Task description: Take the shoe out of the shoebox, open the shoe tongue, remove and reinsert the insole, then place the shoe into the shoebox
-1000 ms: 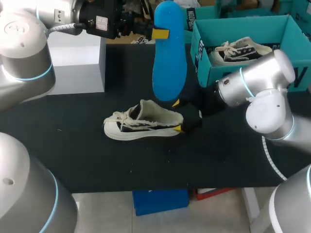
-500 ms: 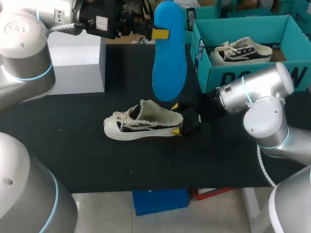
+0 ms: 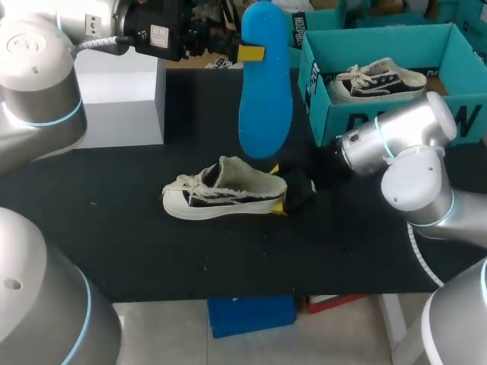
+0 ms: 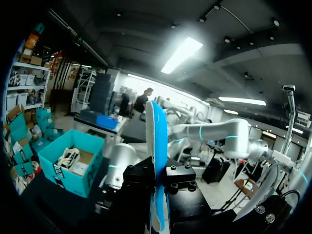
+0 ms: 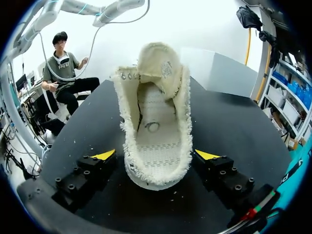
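shoe (image 3: 221,196) cream, frayed, tongue open; left gripper (image 3: 251,53) holds blue insole (image 3: 265,106); right gripper (image 5: 156,155) wide at heel

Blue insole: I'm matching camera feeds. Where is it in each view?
Head view: blue insole held upright above the shoe, beside the teal shoebox.
Left wrist view: edge-on in the left gripper.
Right wrist view: not in it.
Shared landmark: the shoebox, head and left wrist views.

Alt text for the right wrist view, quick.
A cream canvas low-top shoe sits heel-first between the open yellow-tipped fingers of the right claw, on the black table. Its tongue stands raised.
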Robot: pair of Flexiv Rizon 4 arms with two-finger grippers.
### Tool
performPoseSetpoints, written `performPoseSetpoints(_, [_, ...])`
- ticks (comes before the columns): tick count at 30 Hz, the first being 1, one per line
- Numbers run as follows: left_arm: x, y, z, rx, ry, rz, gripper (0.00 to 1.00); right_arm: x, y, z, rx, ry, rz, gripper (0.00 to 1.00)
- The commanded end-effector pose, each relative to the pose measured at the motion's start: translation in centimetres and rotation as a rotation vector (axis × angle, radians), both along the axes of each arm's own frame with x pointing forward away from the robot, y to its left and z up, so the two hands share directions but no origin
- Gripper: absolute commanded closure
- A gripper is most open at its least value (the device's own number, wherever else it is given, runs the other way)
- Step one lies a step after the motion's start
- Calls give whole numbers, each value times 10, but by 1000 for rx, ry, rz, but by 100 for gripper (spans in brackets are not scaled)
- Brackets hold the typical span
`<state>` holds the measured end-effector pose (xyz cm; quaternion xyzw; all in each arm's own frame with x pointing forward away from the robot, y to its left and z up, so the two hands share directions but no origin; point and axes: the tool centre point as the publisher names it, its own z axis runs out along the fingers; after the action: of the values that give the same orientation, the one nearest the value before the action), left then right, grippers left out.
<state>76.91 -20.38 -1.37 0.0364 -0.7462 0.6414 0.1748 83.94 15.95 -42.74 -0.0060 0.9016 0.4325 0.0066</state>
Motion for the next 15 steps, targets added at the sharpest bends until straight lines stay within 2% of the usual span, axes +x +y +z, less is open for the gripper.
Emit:
performPoseSetpoints(1, [-1, -1, -1, -2, -2, 4, 100, 10, -4, 23, -151, 45, 59, 0])
performPoseSetpoints(7, [-1, -1, -1, -2, -2, 4, 100, 19, -7, 40, -338, 58, 100, 0])
performPoseSetpoints(15, [-1, -1, -1, -2, -2, 4, 100, 28, -3, 45, -564, 65, 115, 0])
